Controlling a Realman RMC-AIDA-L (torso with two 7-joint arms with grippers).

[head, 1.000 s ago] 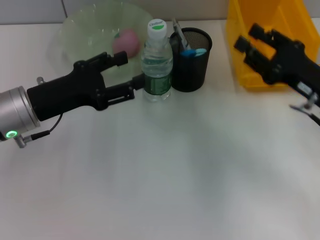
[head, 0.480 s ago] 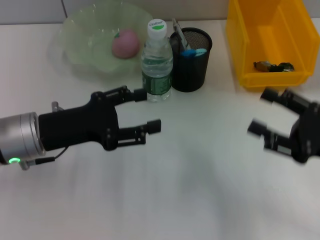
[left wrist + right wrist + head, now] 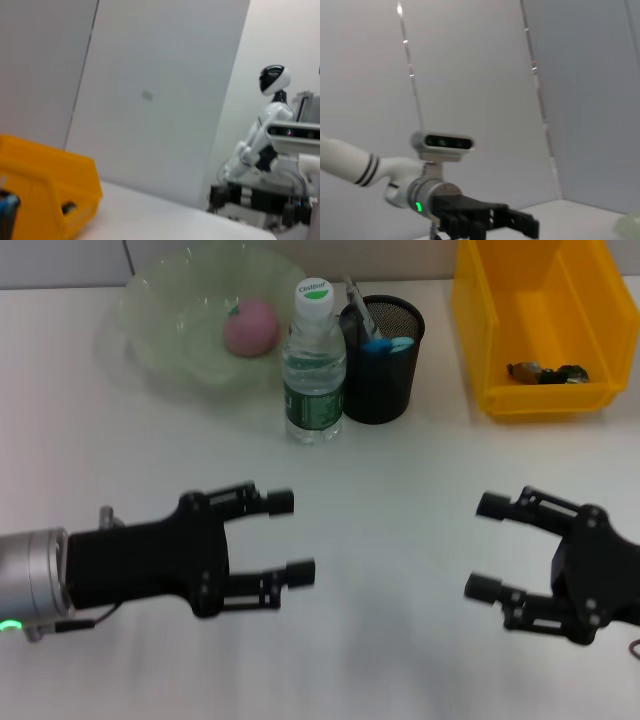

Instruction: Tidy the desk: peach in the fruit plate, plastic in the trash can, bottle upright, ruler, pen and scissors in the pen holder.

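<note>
Grippers — left gripper (image 3: 285, 536), right gripper (image 3: 484, 547) — hover wide open, empty; bottle (image 3: 314, 362) stands upright.

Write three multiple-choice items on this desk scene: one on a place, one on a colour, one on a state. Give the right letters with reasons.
1. Where is the pink peach?
A. in the pale green glass fruit plate
B. in the yellow plastic bin
C. on the bare white desk

2. What colour is the cap of the clear plastic water bottle?
A. red
B. white
C. black

3. How does that bottle stand?
A. lying on its side
B. upright beside the black mesh pen holder
C. held in the left gripper

Answers:
1. A, the peach rests inside the plate at the desk's far left.
2. B, the cap on top shows white.
3. B, it stands cap up next to the holder; the left gripper and right gripper are both open and empty, low over the near desk.
</note>
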